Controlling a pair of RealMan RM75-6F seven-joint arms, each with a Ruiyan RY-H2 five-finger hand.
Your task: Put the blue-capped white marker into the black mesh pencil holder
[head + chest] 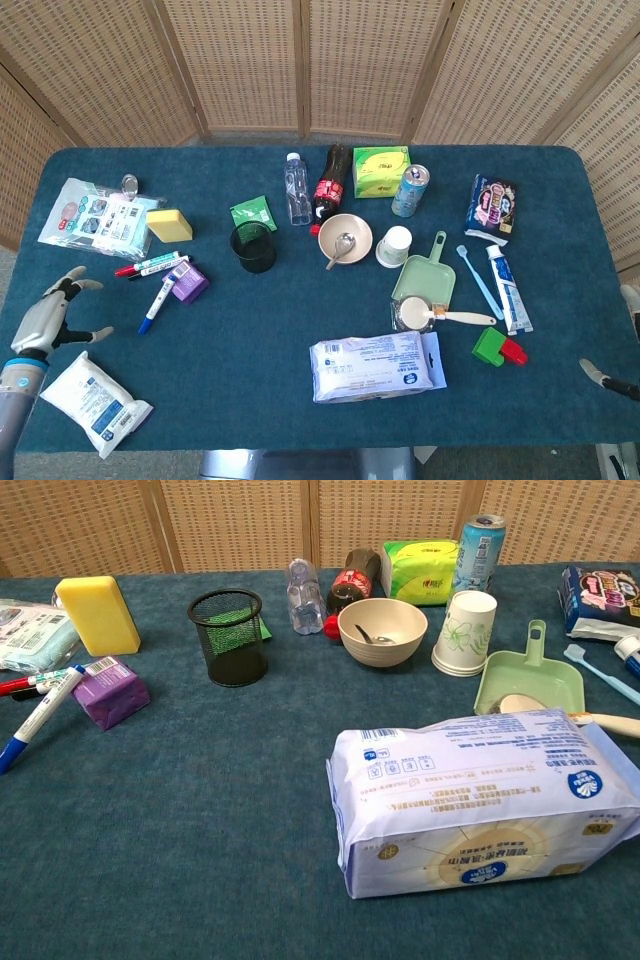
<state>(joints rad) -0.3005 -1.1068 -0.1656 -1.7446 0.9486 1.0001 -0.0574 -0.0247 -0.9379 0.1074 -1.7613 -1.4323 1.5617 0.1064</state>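
The blue-capped white marker (157, 302) lies on the blue cloth at the left, its white end resting on a small purple box (189, 283). In the chest view the marker (38, 718) sits at the far left edge. The black mesh pencil holder (253, 247) stands upright and empty to the marker's right, also visible as the holder (229, 637) in the chest view. My left hand (55, 315) hovers over the table's left edge, fingers apart, holding nothing, well left of the marker. Only fingertips of my right hand (605, 377) show at the right edge, spread and empty.
Red- and black-capped markers (150, 265) lie just behind the blue one. A white wipes pack (95, 403) sits below my left hand. A yellow sponge (169, 224), a bowl (345, 237), bottles and a large tissue pack (377, 365) surround the holder.
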